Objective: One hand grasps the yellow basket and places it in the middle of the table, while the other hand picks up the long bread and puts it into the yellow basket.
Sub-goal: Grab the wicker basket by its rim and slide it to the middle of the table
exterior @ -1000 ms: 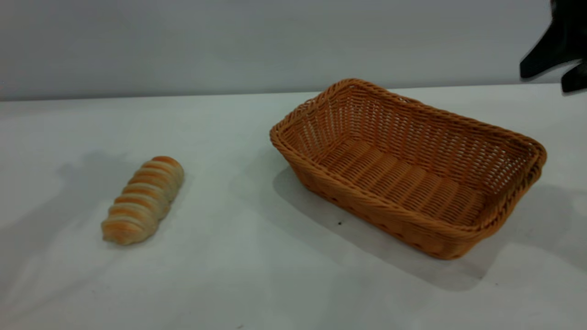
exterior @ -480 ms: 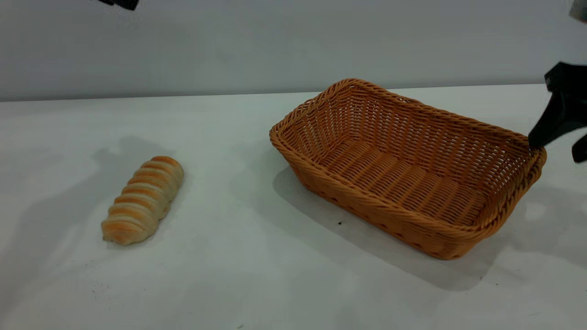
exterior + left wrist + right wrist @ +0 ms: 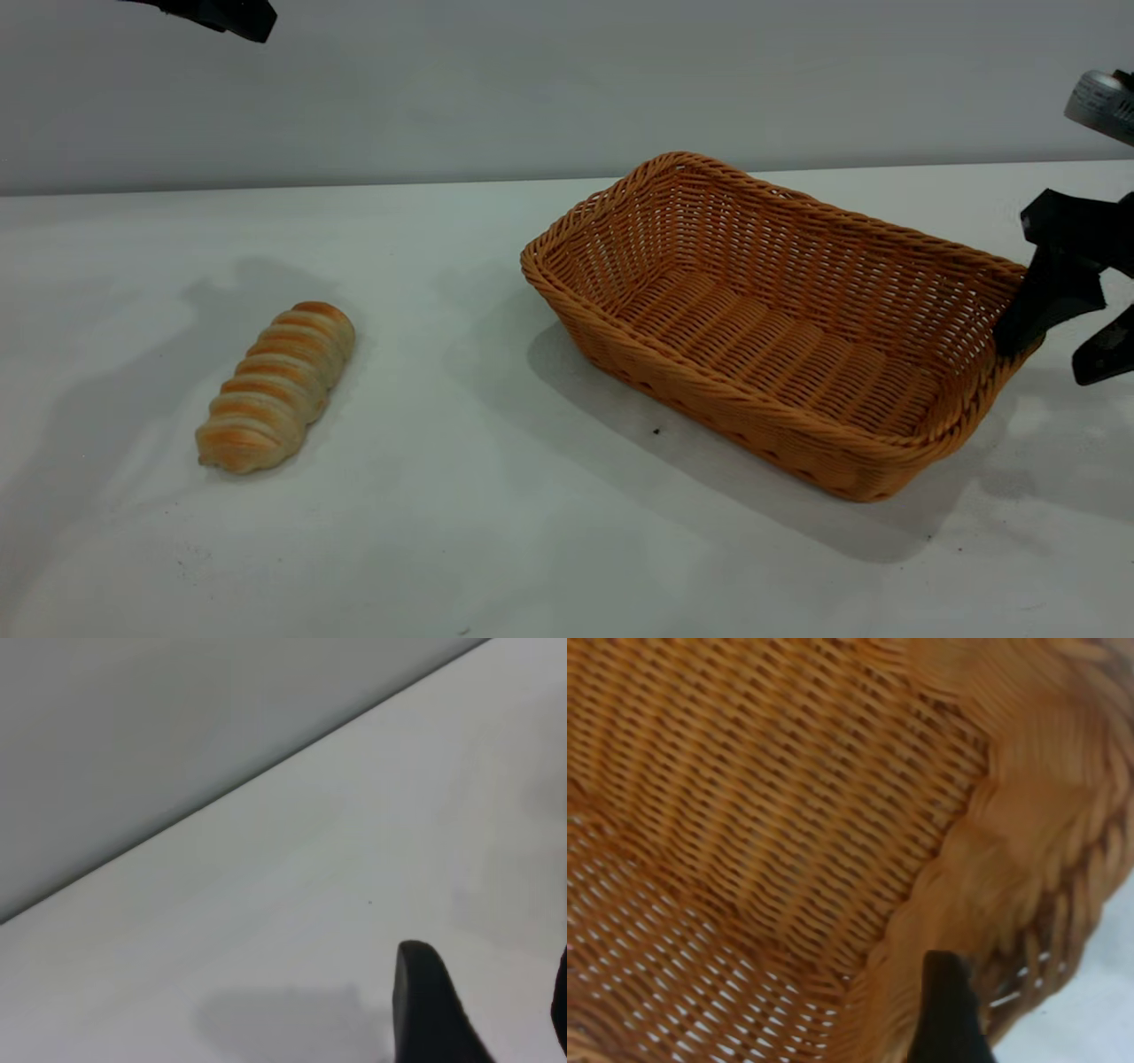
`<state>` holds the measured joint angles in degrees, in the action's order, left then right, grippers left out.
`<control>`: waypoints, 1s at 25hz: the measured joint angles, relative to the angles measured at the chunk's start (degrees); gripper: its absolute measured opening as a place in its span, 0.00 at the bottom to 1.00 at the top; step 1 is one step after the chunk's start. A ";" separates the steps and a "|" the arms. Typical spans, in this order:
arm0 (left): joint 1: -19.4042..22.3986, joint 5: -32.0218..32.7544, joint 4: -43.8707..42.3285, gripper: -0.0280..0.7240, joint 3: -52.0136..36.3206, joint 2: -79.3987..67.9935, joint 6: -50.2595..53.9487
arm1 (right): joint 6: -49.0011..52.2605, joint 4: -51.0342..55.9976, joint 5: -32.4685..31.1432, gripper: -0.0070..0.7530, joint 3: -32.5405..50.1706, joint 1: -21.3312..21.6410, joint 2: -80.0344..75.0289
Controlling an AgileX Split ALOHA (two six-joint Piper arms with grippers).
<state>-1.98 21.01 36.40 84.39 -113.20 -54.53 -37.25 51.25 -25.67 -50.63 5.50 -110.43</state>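
The yellow basket (image 3: 780, 328) stands empty on the white table (image 3: 461, 532), right of centre. My right gripper (image 3: 1050, 359) is open and straddles the basket's right end wall, with one finger inside and one outside. In the right wrist view one finger (image 3: 946, 1014) lies against the braided rim (image 3: 1028, 868). The long bread (image 3: 276, 385) lies on the table at the left, apart from both grippers. My left gripper (image 3: 492, 1019) is open and empty, high above the table's far left. Only its tip (image 3: 226, 13) shows at the exterior view's top edge.
A plain grey wall (image 3: 532, 80) runs behind the table's back edge. Open white surface lies between the bread and the basket and in front of both. A tiny dark speck (image 3: 656, 431) sits near the basket's front side.
My right gripper has come down from the upper right onto the basket's right end wall. My left gripper's tip has entered at the top left. Basket and bread have not moved.
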 joint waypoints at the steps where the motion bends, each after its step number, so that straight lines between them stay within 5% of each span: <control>1: 0.00 -0.15 0.00 0.59 0.00 0.00 -0.12 | -0.67 1.03 -0.12 0.69 -0.13 0.00 -0.14; 19: 0.00 -1.73 0.00 0.54 0.00 0.00 -1.48 | -8.48 12.86 0.68 0.66 -0.44 -7.91 -10.23; 22: 0.00 -2.27 0.00 0.54 0.00 -0.06 -1.48 | -10.80 16.03 1.02 0.61 -0.64 -8.45 -11.45; 25: 0.00 -2.55 0.00 0.54 0.00 -0.38 -1.48 | -11.31 17.80 0.90 0.44 -0.83 -8.45 -11.85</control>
<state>-1.98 18.46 36.40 84.39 -113.57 -56.02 -48.56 69.06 -24.77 -51.47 -2.95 -122.28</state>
